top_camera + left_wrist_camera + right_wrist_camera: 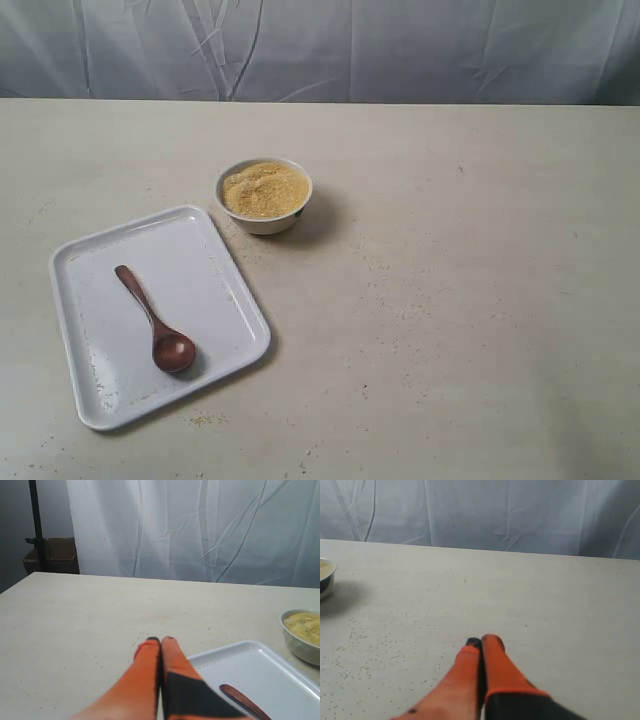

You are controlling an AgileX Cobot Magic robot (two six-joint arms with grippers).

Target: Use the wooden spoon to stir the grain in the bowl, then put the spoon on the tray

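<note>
The dark reddish-brown wooden spoon [153,322] lies on the white tray [200,250], scoop toward the table's near edge; its handle [245,702] also shows in the left wrist view. The small white bowl [263,224] stands just beyond the tray's far right corner, filled with yellow-tan grain [265,188]. Neither arm shows in the exterior view. My left gripper [160,640] is shut with nothing in it, off the tray [250,670] beside its rim, with the bowl [300,647] further away. My right gripper [481,640] is shut, holding nothing, over bare table, far from the bowl [326,580].
Stray grains [205,418] dot the table near the tray's front edge. A white curtain [320,50] hangs behind the table. In the left wrist view a dark pole [36,525] and a cardboard box [50,555] stand beyond the table's far corner.
</note>
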